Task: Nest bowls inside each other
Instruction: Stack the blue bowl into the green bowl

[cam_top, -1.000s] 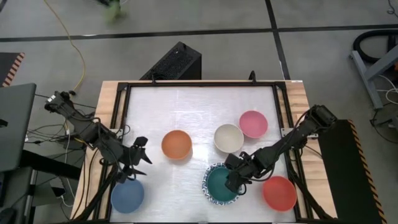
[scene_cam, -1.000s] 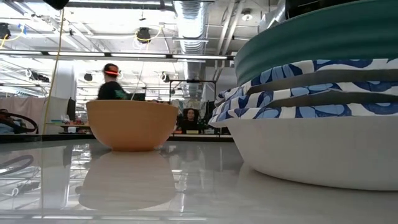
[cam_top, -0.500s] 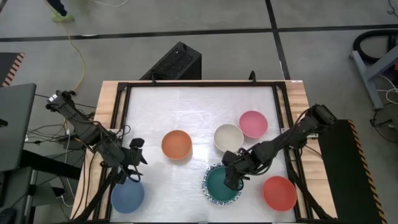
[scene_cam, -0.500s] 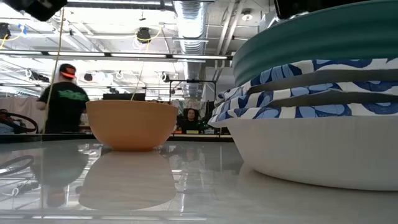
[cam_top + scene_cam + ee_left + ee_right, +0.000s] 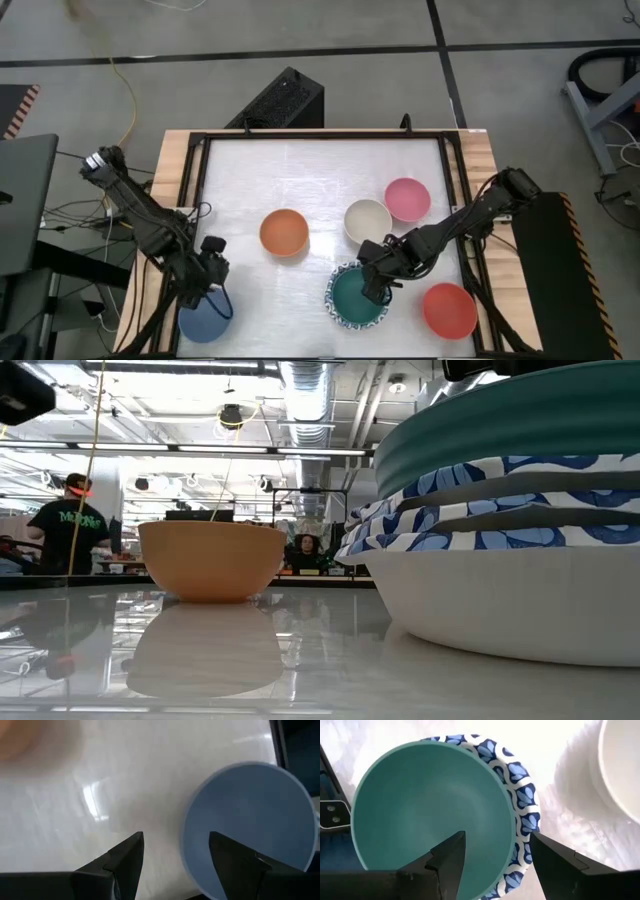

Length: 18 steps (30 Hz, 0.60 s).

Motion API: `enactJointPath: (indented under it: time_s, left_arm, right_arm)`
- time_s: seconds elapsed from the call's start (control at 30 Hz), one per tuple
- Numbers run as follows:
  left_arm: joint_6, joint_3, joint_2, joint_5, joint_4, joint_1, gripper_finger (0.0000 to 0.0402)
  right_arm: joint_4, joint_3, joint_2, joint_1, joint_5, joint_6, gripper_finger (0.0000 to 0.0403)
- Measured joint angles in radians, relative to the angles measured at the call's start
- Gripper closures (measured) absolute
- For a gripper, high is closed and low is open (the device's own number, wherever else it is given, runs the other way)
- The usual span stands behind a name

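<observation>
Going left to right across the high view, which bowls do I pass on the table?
Blue bowl → orange bowl → green bowl nested in the patterned stack → cream bowl → pink bowl → red bowl.

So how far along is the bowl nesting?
Done: the green bowl sits nested in the patterned bowls. In hand: nothing held; open right gripper straddles its rim, open left gripper over the blue bowl. Left: blue, orange, cream, pink, red.

The wide back part of the table [image 5: 320,170] is free for me, but the orange bowl [image 5: 284,232], cream bowl [image 5: 367,221] and pink bowl [image 5: 407,199] block the middle.
</observation>
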Motion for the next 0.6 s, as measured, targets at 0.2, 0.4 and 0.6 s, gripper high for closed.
enactJointPath:
  time_s: [0.2,0.4,0.6]
  left_arm:
    - [-0.009,0.0,0.095,0.02,0.001,-0.047,0.0188]
    - [-0.046,0.0,0.176,0.073,0.004,-0.054,0.0188]
    - [-0.03,0.0,0.243,0.078,0.004,-0.053,0.0189]
  right_arm:
    - [0.003,0.0,0.0,0.0,0.015,0.0,0.0163]
    - [0.003,0.0,0.0,0.01,0.015,0.0,0.0163]
    - [0.014,0.0,0.0,0.01,0.017,0.001,0.0163]
